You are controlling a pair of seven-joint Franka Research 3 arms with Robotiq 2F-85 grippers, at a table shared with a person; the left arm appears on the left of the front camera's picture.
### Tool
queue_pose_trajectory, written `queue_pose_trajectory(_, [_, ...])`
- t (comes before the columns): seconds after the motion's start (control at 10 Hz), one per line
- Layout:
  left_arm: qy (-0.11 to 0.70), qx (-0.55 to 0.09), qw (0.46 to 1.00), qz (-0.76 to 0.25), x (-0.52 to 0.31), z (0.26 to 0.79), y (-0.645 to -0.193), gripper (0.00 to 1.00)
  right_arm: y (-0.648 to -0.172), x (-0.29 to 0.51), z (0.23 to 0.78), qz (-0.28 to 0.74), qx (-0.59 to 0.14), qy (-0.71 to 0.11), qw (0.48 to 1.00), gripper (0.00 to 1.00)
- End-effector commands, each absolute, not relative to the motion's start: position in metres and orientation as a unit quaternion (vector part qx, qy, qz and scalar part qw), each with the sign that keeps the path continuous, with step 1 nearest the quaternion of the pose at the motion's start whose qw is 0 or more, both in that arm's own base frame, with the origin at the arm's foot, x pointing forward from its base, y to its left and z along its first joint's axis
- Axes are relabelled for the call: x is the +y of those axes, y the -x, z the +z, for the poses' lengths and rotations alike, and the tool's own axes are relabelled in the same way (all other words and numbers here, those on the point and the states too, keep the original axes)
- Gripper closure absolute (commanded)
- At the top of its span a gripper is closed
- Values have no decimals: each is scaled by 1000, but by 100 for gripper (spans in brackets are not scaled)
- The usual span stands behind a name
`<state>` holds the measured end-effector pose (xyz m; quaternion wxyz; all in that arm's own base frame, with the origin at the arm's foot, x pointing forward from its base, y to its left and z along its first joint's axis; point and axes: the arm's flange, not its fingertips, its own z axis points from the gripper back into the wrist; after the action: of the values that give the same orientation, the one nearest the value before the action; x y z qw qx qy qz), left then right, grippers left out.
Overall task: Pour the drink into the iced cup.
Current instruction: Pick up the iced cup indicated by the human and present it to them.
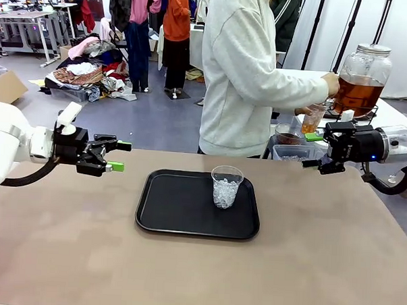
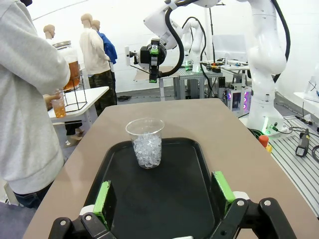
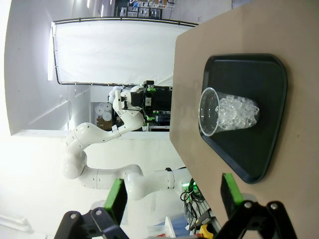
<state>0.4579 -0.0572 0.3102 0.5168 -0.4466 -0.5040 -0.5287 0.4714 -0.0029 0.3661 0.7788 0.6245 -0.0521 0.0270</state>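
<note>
Iced cup (image 1: 227, 186) upright on tray (image 1: 167, 212), drink jar (image 1: 358, 92) seemingly upright, left pincer (image 1: 120, 157) wide, right pincer (image 1: 313, 150) wide

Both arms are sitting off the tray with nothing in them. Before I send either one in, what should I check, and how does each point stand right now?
1. The iced cup stands upright on the black tray: ok.
2. The left gripper is open and holds nothing: ok.
3. The right gripper is open and holds nothing: ok.
4. No hand or arm is over the cup: ok.
5. The drink is on this table to pick up: not ok. It is in the glass jar on a side table, with the person's hand at the jar and a small container below it.
6. The small container is filled enough: cannot tell.
</note>
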Motion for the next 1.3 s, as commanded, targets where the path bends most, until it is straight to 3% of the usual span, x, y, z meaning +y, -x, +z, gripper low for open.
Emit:
queue_pose_trajectory(0.0, [446, -505, 515, -531, -58, 311, -458, 0, -471, -3, 367, 26, -54, -624, 779, 0])
queue_pose_trajectory(1.2, [446, -505, 515, -531, -58, 311, -458, 0, -471, -3, 367, 26, -54, -624, 779, 0])
